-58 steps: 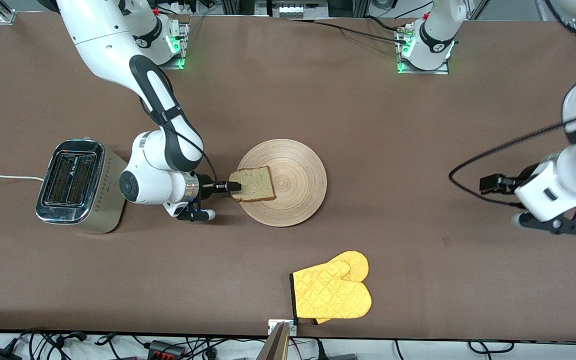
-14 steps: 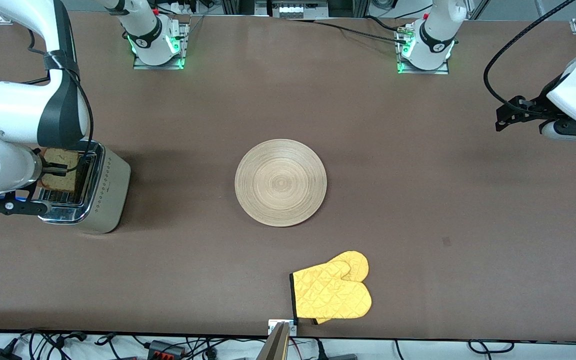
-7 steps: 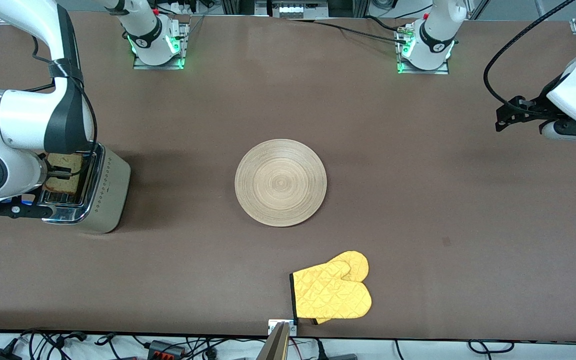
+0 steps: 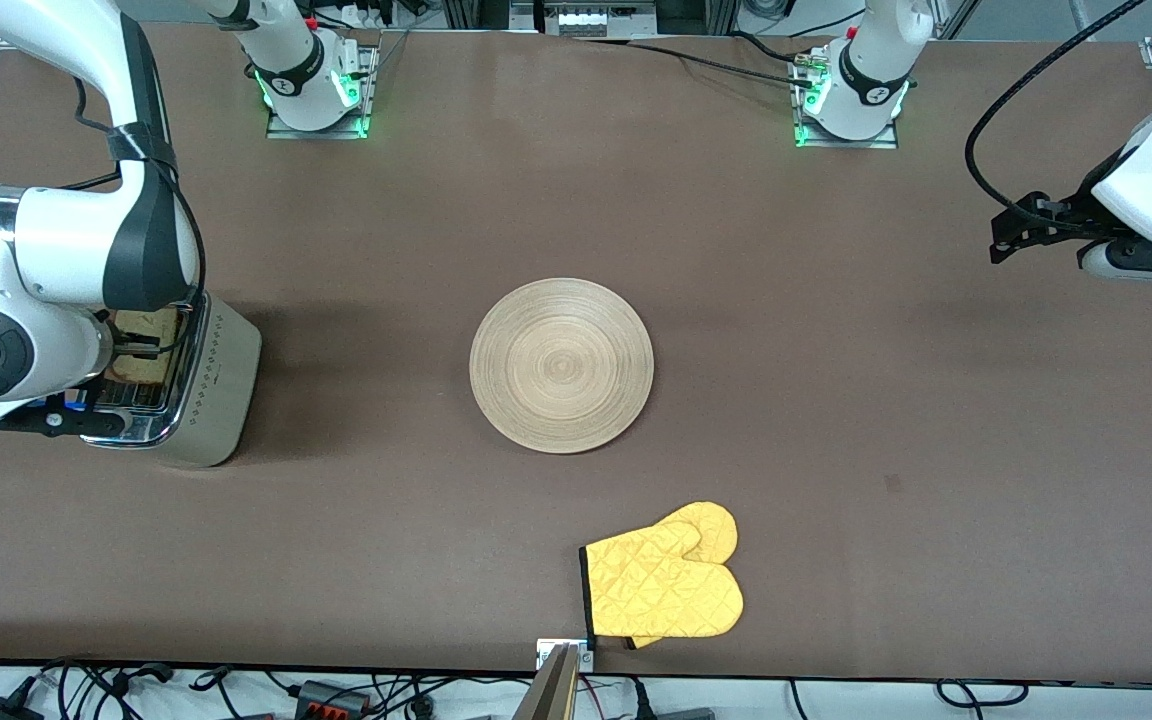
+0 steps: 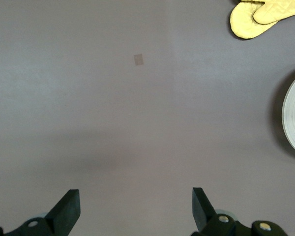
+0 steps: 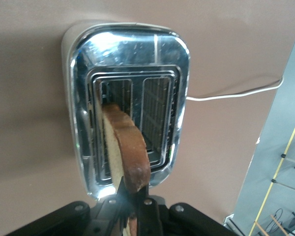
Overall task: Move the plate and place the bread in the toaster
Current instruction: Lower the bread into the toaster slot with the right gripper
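Bread step was approx. half done: right tool [image 6: 132, 209], clamped on the bread slice [image 6: 122, 147], held it upright over the toaster [image 6: 130, 105], lower edge entering one slot, not yet released. Plate [image 4: 561, 365] sat mid-worktop, near the yellow oven mitts [image 4: 664, 585]. Left tool [image 5: 135, 209] waited, fingers apart, over bare worktop [image 5: 113, 123] at left arm's end.

one toaster [image 4: 191, 385], one bread slice [image 6: 125, 150], one plate [image 4: 561, 365], two oven mitts [image 4: 661, 585]
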Available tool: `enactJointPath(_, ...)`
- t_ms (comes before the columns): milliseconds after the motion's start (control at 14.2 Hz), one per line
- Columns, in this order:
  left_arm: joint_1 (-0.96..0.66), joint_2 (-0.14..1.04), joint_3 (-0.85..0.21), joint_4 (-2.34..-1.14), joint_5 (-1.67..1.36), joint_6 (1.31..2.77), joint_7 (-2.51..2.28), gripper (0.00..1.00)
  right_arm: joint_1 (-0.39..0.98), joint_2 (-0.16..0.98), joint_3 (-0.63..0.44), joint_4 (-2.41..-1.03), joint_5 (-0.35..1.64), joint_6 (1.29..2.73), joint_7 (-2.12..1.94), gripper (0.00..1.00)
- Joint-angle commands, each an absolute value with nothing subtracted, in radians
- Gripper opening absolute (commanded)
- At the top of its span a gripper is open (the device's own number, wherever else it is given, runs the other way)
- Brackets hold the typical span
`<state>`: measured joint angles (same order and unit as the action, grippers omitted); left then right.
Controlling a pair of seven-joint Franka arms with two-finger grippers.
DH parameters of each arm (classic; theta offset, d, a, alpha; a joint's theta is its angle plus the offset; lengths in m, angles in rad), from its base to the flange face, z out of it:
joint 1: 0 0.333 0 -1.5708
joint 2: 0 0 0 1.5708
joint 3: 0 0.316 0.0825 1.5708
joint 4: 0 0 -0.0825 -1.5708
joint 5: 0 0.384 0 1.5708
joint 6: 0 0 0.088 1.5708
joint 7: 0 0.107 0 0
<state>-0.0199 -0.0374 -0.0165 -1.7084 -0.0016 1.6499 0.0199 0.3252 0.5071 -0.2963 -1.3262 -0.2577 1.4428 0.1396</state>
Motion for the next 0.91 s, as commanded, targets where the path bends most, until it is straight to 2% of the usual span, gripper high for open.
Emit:
enactJointPath(0, -0.025, -0.048, -0.011, -1.71, -0.009, 1.654, 0.035, 1.0, 0.318, 0.497, -0.293, -1.341, -0.244, 1.459, 0.164, 0.0)
enactJointPath(842, -0.021, -0.048, -0.011, -1.71, -0.009, 1.654, 0.04, 1.0, 0.296, 0.505, -0.293, -1.332, -0.245, 1.532, 0.135, 0.0)
